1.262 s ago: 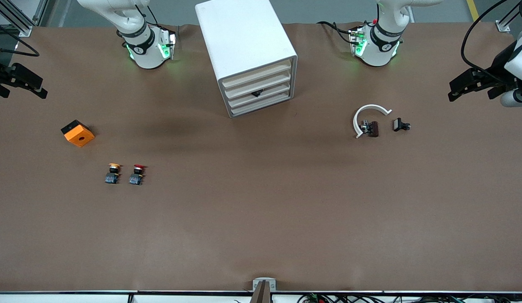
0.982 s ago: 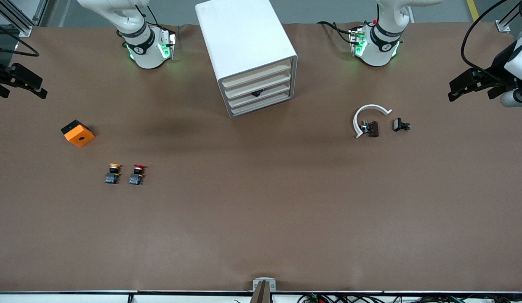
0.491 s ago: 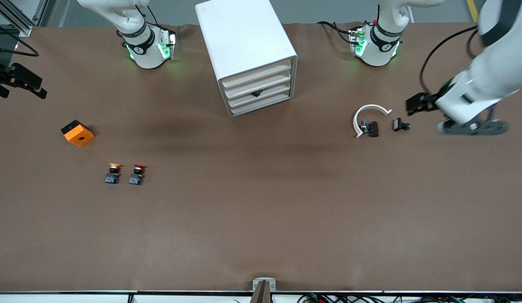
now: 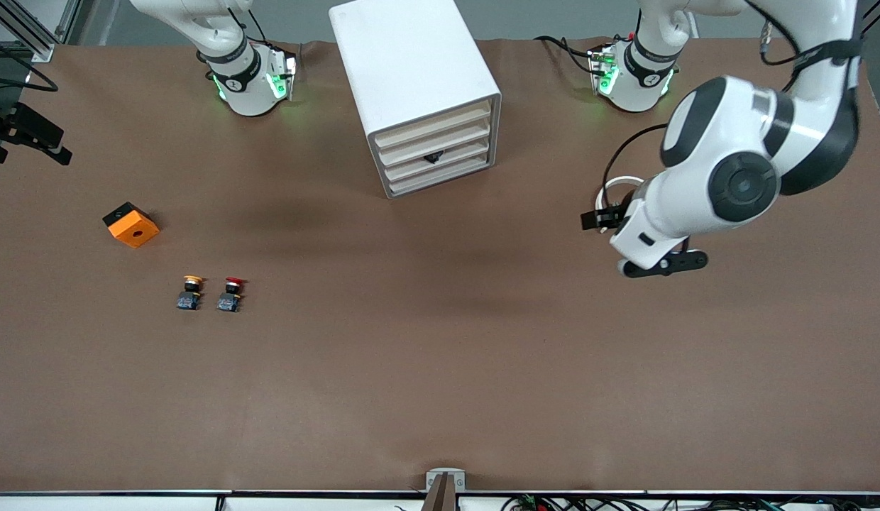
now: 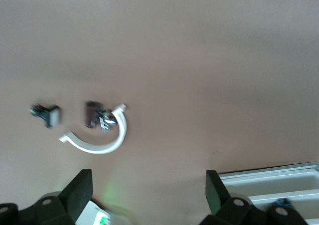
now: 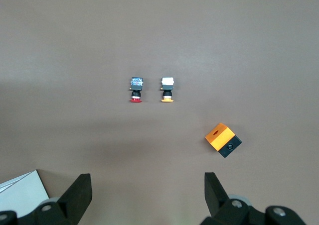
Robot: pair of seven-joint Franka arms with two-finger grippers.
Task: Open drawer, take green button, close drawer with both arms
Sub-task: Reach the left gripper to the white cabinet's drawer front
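I see an orange block (image 4: 131,225), yellow button (image 4: 191,292) beside red button (image 4: 231,294), and a white clip (image 5: 102,138).

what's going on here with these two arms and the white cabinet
Nothing is held yet. The left gripper hangs open over the white curved piece, toward the left arm's end of the table. The right gripper waits open at the right arm's end. All four drawers of the cabinet are shut, including the drawer with the dark handle.

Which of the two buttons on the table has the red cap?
The red-capped button: it lies beside the yellow-capped button, on the side toward the cabinet.
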